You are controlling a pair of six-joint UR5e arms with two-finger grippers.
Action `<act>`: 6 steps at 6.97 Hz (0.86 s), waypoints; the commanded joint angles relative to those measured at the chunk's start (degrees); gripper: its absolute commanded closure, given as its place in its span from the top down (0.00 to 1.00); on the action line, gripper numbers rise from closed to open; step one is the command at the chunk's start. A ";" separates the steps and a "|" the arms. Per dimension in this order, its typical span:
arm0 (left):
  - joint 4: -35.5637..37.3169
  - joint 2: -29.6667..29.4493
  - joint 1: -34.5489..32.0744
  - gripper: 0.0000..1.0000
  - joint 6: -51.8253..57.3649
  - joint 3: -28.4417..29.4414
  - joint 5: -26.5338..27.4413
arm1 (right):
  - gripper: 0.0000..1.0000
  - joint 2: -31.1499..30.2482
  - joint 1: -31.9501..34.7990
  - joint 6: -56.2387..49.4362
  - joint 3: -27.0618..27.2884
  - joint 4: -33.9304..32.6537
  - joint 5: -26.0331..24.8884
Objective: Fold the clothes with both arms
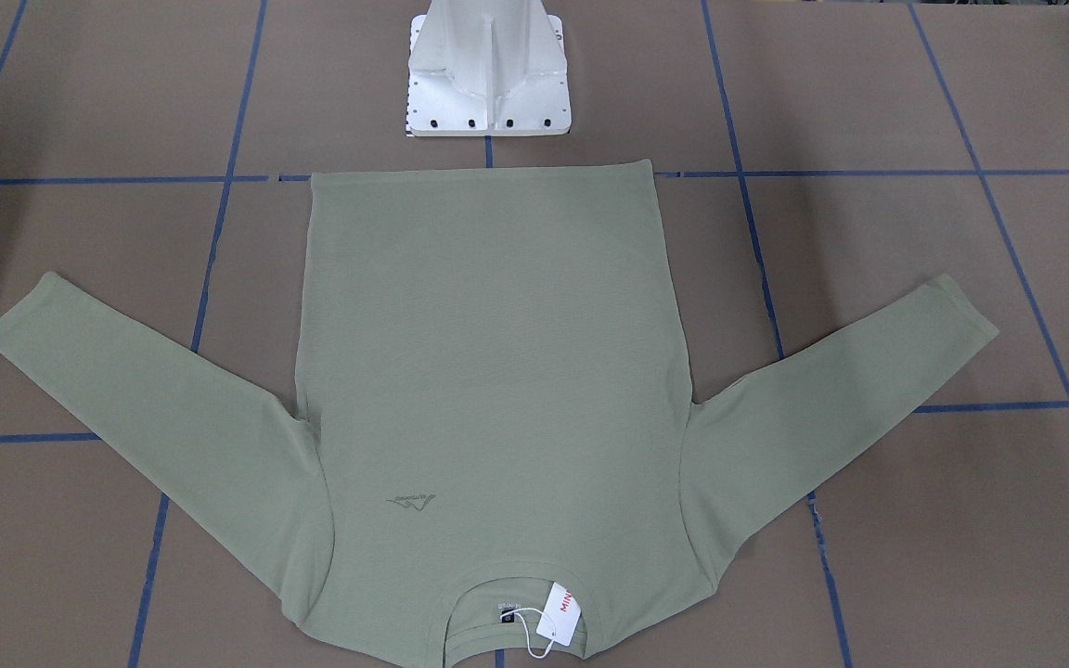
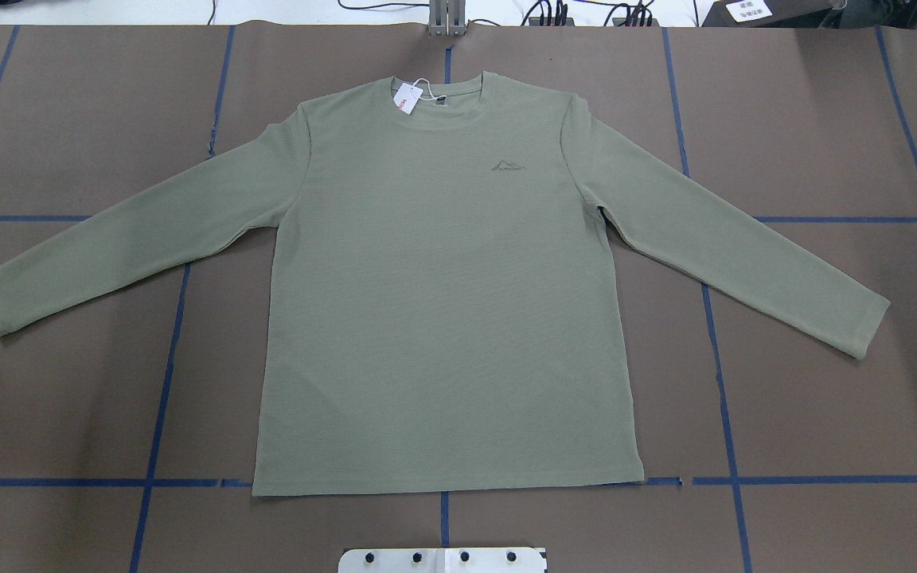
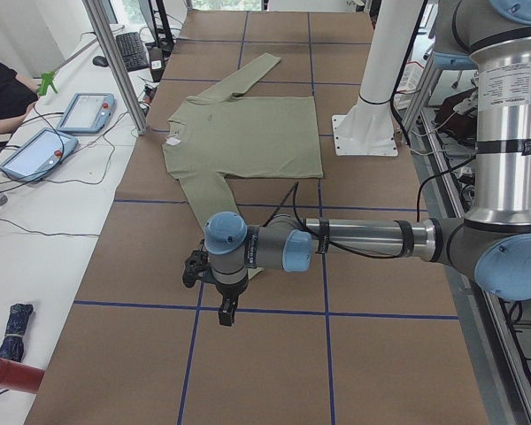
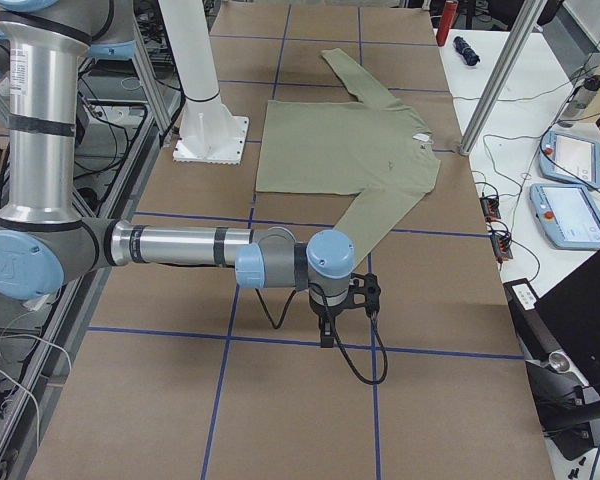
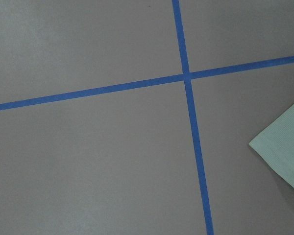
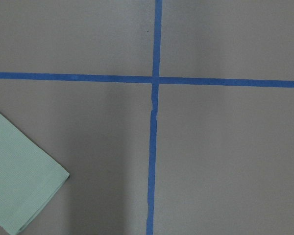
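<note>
In the front view, the shirt [image 1: 497, 371] lies flat and face up on the counter [image 1: 961, 111]. Its hem is toward the pedestal [image 1: 488, 83], its collar and tag [image 1: 560, 612] are on the far side, and both sleeves are spread wide. No arm shows.

The overhead view shows the same layout with no fold made, so we judge the task to be at its very start.

In the left side view, the left arm [image 3: 363, 237] reaches high over bare counter. The left gripper [image 3: 226, 314] points down near the nearer cuff but apart from it. We cannot tell whether it is released or clenched.

The right side view mirrors this. The right arm [image 4: 170, 245] is stretched out and the right gripper [image 4: 326, 336] hangs beside the other cuff without touching it. We cannot tell its state either.

The left wrist view shows blue tape [image 5: 188, 76] crossing and a cuff corner [image 5: 284, 156] at the right edge.

The right wrist view shows a cuff corner at lower left.

Next, we think each gripper must shift over its cuff, come down and pinch the thin knit off the counter. The sleeves can then be carried inward across the body.
</note>
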 commanded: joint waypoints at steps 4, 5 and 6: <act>-2.70 -1.14 0.09 1.00 0.26 0.00 0.00 | 1.00 0.94 -0.05 -0.08 0.05 0.36 0.00; -6.81 -0.97 0.09 1.00 0.00 0.00 -0.09 | 1.00 0.42 -0.05 -0.08 -0.12 0.54 0.00; -9.46 -1.05 0.26 1.00 -0.17 0.61 0.09 | 1.00 1.02 -0.14 -0.16 0.66 1.06 0.17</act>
